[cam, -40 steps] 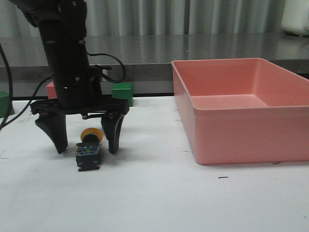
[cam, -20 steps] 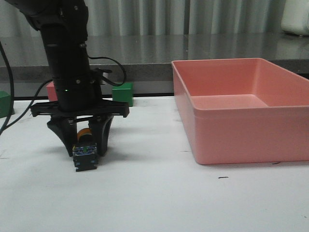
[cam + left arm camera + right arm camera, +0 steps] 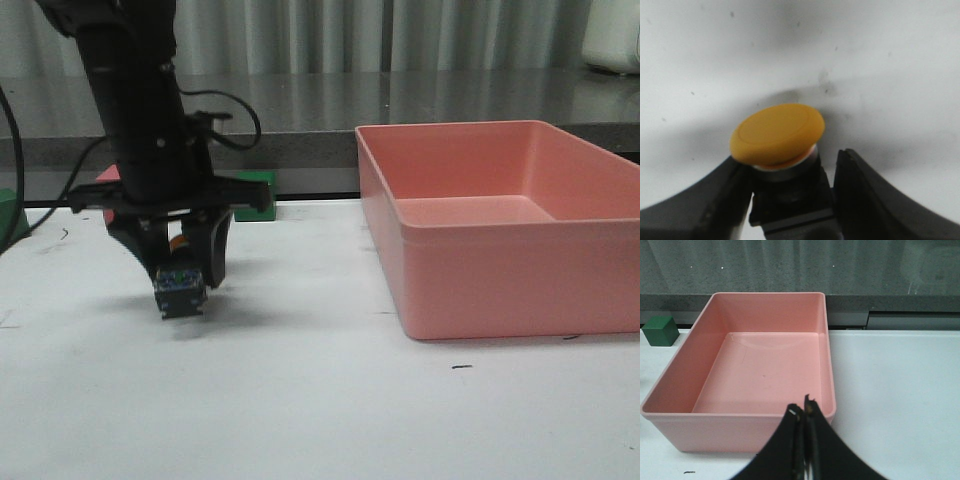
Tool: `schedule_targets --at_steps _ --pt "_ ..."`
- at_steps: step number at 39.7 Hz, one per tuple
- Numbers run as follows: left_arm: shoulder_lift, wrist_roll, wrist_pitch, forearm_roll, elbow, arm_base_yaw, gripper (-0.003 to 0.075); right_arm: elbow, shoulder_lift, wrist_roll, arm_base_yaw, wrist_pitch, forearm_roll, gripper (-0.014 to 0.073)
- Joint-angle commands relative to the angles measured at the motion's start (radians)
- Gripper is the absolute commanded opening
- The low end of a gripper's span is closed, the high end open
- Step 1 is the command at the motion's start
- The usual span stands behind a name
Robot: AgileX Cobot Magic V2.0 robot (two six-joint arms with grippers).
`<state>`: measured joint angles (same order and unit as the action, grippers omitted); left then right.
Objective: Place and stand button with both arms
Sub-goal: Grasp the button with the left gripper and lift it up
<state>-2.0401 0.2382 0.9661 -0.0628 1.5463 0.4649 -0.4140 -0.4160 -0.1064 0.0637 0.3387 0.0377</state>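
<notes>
At about 9 o'clock in the front view, the left gripper (image 3: 182, 272) is clamped on the button (image 3: 181, 290), its two black fingers pressed against either side of the boxy black base. The button looks lifted just clear of the white surface (image 3: 320, 410), a soft shadow lying beneath it, though whether its lowest corner touches is hard to tell. It lies on its side in the grasp: the base faces the camera and the yellow cap points away toward 12 o'clock. The left wrist view confirms the hold, with the cap (image 3: 777, 134) and silver collar jutting out past the fingers.

A green cube (image 3: 256, 194) sits behind the arm at roughly 10 o'clock. The pink bin (image 3: 500, 290) fills the 3 o'clock side and holds nothing.

The right gripper (image 3: 804, 416), seen only in its own wrist view, has its fingers together with nothing between them, and points toward the bin from a short way off.

So the pickup seems done. Placing the button and standing it upright on its base remain, likely with the right arm's help.
</notes>
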Motion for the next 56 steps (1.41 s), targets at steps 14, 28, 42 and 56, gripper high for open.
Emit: schedule_targets --at_steps 14,28,42,56 --pt "0.386 0.013 -0.370 0.103 -0.220 -0.002 0.0218 -0.026 -0.003 0.010 -0.008 -0.086 0.014 -0.0069" --pt "0.669 0.013 -0.803 0.251 -0.592 -0.018 0.0218 -0.026 -0.003 0.010 -0.008 -0.086 0.014 -0.0069" --pt "0.801 0.013 -1.385 0.436 -0.923 -0.044 0.0218 -0.026 -0.003 0.010 -0.008 -0.086 0.014 -0.0069" --pt "0.685 -0.198 -1.679 0.322 -0.972 -0.044 0.0218 -0.026 -0.003 0.010 -0.008 -0.086 0.014 -0.0069"
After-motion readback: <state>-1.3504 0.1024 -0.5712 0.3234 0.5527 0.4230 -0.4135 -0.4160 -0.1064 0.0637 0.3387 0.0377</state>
